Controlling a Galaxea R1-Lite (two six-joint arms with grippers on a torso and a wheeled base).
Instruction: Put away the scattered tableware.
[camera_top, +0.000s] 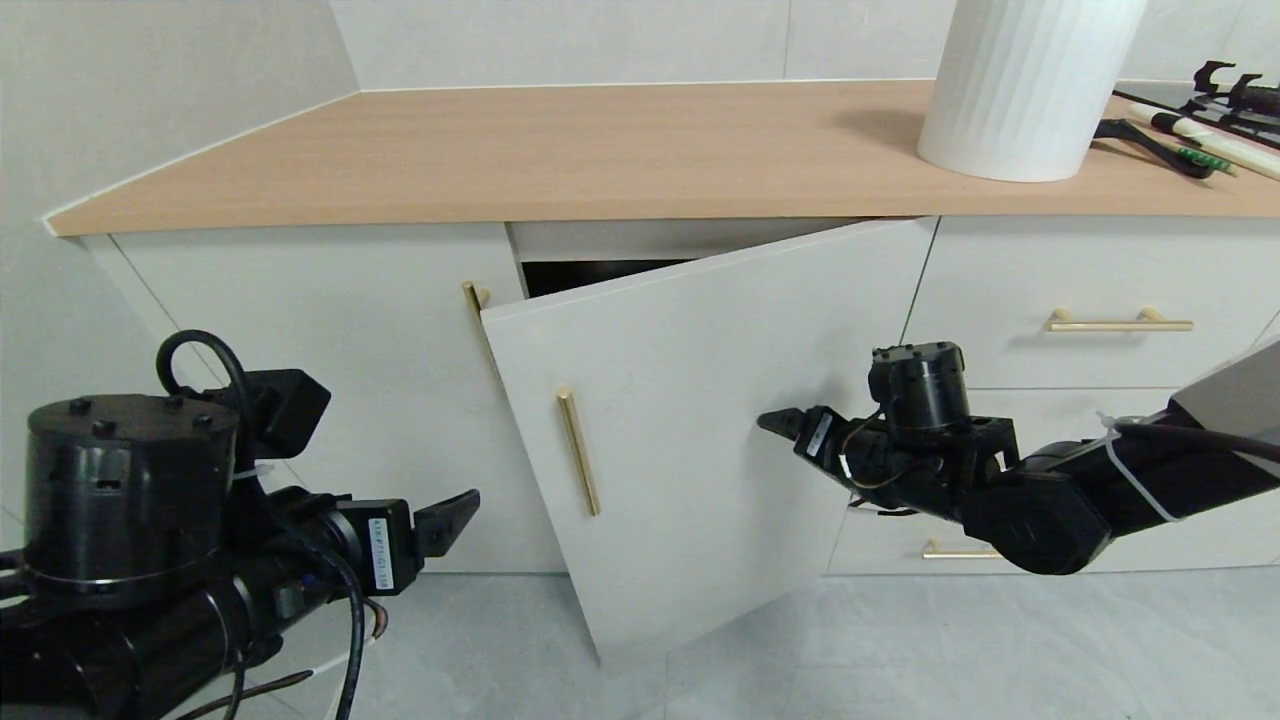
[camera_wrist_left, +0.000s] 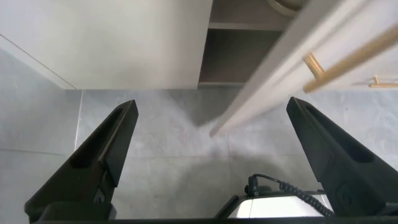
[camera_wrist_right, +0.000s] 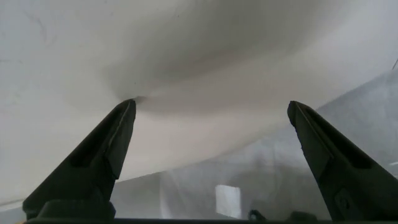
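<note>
Scattered long tableware pieces (camera_top: 1195, 133), black-handled, one cream-white, one green-tipped: lying flat, fanned together on light wooden countertop (camera_top: 600, 150), far right end.

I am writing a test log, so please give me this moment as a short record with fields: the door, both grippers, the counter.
door: cabinet door swung partly open, gold handle near its free edge
right gripper: open, empty, close against the door's front face; contact unclear
left gripper: open, empty, low, left of the door, apart from it
counter: white ribbed vessel, dark and pale utensils beside it at the right edge
</note>
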